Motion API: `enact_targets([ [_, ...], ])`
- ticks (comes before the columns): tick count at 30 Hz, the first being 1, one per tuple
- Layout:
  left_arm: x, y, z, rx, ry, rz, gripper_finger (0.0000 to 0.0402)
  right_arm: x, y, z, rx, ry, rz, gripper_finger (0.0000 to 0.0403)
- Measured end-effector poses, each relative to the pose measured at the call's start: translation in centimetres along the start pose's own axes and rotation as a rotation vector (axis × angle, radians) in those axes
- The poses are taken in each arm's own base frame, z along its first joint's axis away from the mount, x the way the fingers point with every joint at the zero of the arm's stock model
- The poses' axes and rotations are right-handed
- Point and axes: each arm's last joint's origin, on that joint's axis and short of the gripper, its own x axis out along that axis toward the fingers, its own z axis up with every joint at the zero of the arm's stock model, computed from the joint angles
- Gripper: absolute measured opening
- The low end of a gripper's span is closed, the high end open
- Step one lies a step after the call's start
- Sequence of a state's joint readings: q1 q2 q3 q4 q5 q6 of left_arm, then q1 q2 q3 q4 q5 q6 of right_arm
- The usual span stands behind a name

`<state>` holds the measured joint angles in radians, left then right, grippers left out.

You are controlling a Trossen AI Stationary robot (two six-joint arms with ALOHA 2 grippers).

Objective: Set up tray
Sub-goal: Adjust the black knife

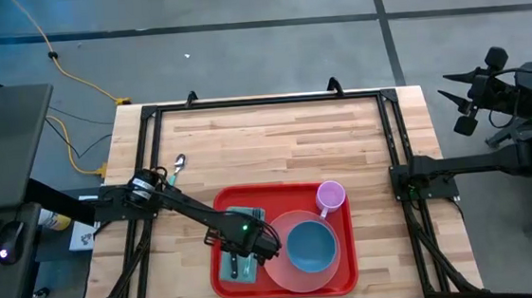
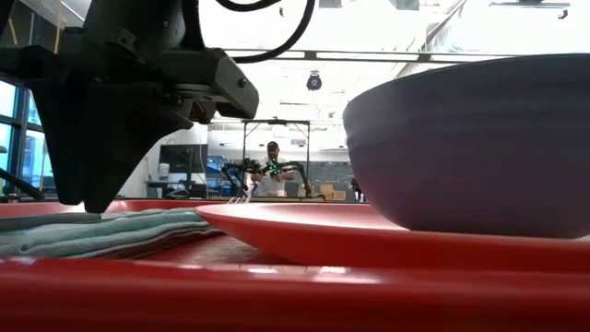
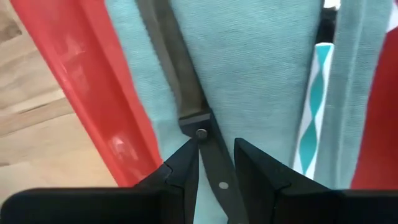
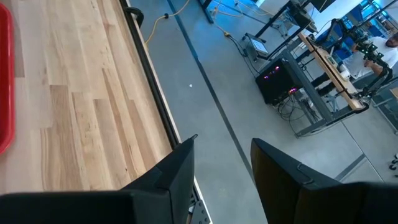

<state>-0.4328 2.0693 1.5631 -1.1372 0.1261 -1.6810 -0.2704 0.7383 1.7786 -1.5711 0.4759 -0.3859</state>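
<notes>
On the wooden table point(image 1: 275, 139), the left gripper point(image 3: 216, 163) is poised part-open over a knife point(image 3: 180, 93) on the teal napkin point(image 3: 249, 68) along the red tray's point(image 1: 279, 194) left edge, so closing on the knife looks next, while the right gripper point(image 4: 222, 163) is idling part-open off the table's right side.

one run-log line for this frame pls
left tool: part open, at knife, over teal napkin in red tray | right tool: open, parked off table | spoon: on table

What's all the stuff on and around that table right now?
Red rectangular plastic tray: one, red, near edge of the wooden table.
Round pink plate: one, pink, on tray.
Blue bowl: one, blue, on plate.
Small pink cup: one, pink, tray's far right corner.
Folded teal napkin: one, teal, tray's left side.
Dark-handled knife: one, on napkin.
Metal spoon: one, silver, on table beyond the tray.
Left gripper: part-open, over knife.
Right gripper: open, off table's right.
</notes>
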Motion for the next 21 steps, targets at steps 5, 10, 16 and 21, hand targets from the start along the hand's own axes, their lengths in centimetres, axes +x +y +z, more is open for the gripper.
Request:
enact_targets([
  [5,0.0,0.1,0.0,-0.004,0.014,0.007,0.0134,0.0,0.0,0.0,0.001,0.0,0.0,0.0138],
  [10,0.1,0.1,-0.1,-0.003,0.02,0.007,0.0134,0.0,0.0,0.0,0.002,0.0,0.0,0.0138],
  [16,1.2,-0.1,0.0,-0.004,0.043,-0.044,0.0134,0.0,0.0,0.0,0.003,0.0,0.0,0.0138],
  [21,1.7,-0.2,0.0,-0.004,0.055,-0.074,0.0134,0.0,0.0,0.0,0.001,0.0,0.0,0.0138],
])
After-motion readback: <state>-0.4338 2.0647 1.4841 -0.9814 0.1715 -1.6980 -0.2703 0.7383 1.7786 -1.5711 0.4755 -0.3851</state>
